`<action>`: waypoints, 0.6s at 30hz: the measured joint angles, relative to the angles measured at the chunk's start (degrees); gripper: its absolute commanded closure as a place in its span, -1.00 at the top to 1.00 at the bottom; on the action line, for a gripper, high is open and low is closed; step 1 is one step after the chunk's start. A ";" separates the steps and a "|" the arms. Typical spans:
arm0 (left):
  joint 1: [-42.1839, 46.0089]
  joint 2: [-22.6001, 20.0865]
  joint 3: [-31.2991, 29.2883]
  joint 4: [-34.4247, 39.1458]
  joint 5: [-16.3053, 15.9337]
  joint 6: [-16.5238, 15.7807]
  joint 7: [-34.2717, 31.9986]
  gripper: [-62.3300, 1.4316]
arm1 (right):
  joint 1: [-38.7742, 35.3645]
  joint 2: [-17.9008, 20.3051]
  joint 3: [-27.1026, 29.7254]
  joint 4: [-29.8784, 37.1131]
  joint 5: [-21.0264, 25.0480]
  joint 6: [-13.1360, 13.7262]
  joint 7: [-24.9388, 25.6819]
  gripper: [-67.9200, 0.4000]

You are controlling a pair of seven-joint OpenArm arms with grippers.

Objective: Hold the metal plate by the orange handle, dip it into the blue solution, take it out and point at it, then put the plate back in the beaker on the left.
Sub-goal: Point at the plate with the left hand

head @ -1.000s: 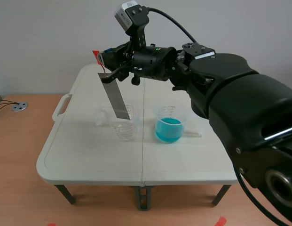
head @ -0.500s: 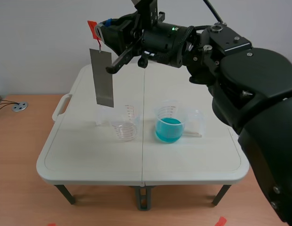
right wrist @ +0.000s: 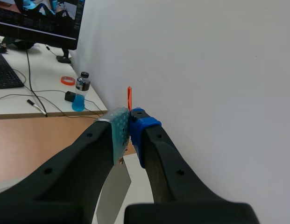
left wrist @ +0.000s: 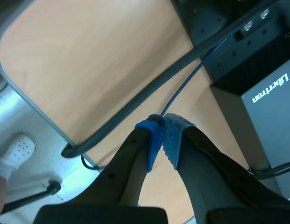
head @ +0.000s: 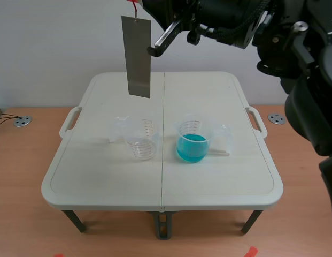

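Note:
The metal plate (head: pixel 138 56) hangs upright high over the table, above and behind the empty left beaker (head: pixel 141 140). My right gripper (head: pixel 143 3) at the top edge of the scene view is shut on its orange handle (head: pixel 134 4). In the right wrist view the orange handle (right wrist: pixel 129 99) sticks out from between the pads, where the right gripper (right wrist: pixel 130 123) pinches it, and the plate (right wrist: pixel 114 191) hangs below. The beaker of blue solution (head: pixel 192 142) stands to the right of the empty one. My left gripper (left wrist: pixel 162 135) is shut on nothing, off the table, over a wooden desk top and cables.
The white folding table (head: pixel 101 182) has handles at both sides. Both beakers have spouts and side handles. A black cable (left wrist: pixel 149 93) and a dark box (left wrist: pixel 261 93) lie under the left gripper. A wall is close behind the plate.
My right arm has lifted the plate out of the left beaker, upward and a little to the right. The plate has swung from tilted to hanging straight.

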 measured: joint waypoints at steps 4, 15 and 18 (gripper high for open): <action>0.00 -2.19 0.00 3.58 -3.91 0.00 -0.04 -0.90 | -1.92 1.86 2.56 4.00 2.84 0.00 -1.49 -0.94; 0.02 -10.16 -6.67 16.76 -15.32 0.00 0.35 -0.90 | -4.26 9.84 9.11 7.69 13.20 0.00 -4.31 -0.95; 0.00 -12.09 -10.47 21.31 -17.73 0.02 0.31 -0.90 | -4.24 12.26 10.21 7.69 15.06 0.00 -4.87 -0.94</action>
